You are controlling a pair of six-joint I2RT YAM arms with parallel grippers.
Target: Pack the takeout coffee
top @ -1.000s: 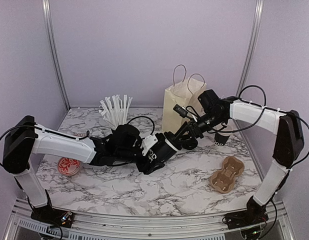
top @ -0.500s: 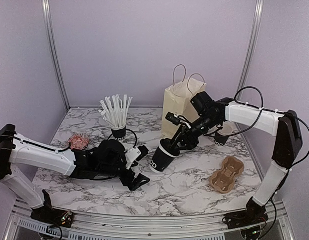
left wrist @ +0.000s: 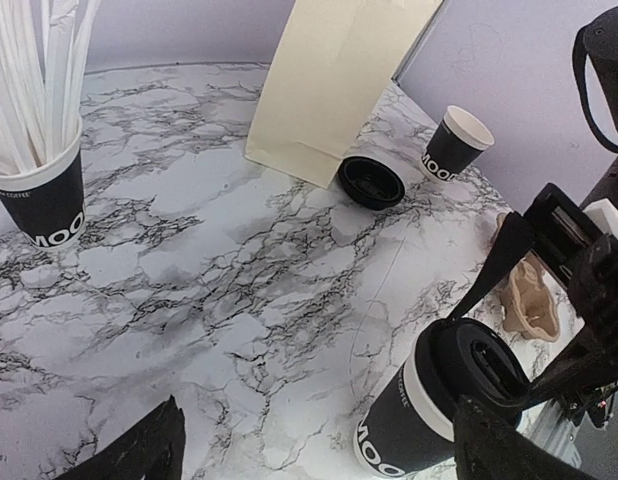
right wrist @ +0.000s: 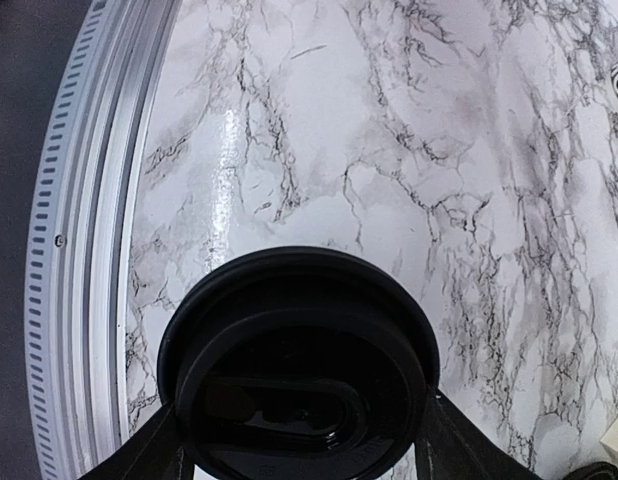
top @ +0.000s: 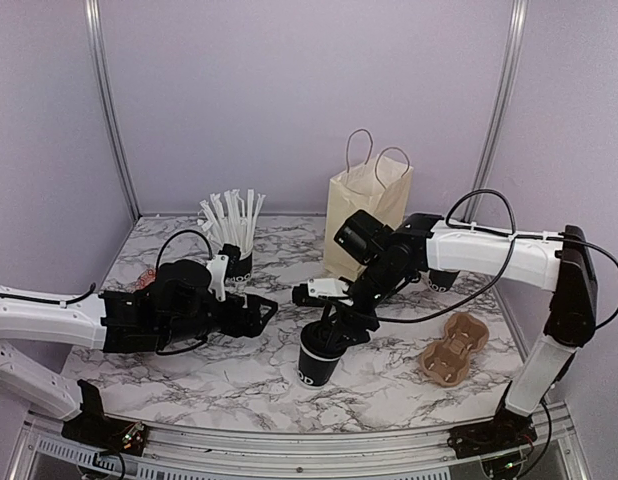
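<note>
Marble-print table (top: 189,370), lilac walls (top: 289,100).

Top view: coffee (top: 314,370) stood upright near the front edge, well in front of the bag (top: 367,215). Right gripper (top: 329,335) sat over it, jaws closed on its top. Left gripper (top: 261,312) lay to the left, apart from the cup, jaws wide and empty. Straw cup (top: 236,265) stood behind, and the carrier (top: 451,350) lay to the right.

Left wrist view: coffee was at lower right, with its black lid (left wrist: 479,365) seated above a white band. The right arm's fingers (left wrist: 494,270) flanked the lid. A spare lid (left wrist: 371,182) lay at the bag's foot, and an open cup (left wrist: 454,142) stood beyond.

Right wrist view: the lid filled the lower frame, with a finger at each side against its edge.

Handling, judged: the paper wall was light and would dent under a hard squeeze. Whether the cup was filled could not be told. The lid was slick, and a hold on it alone might pop it off. The firmer place looked to be the band just under the rim, with the cup kept upright.
</note>
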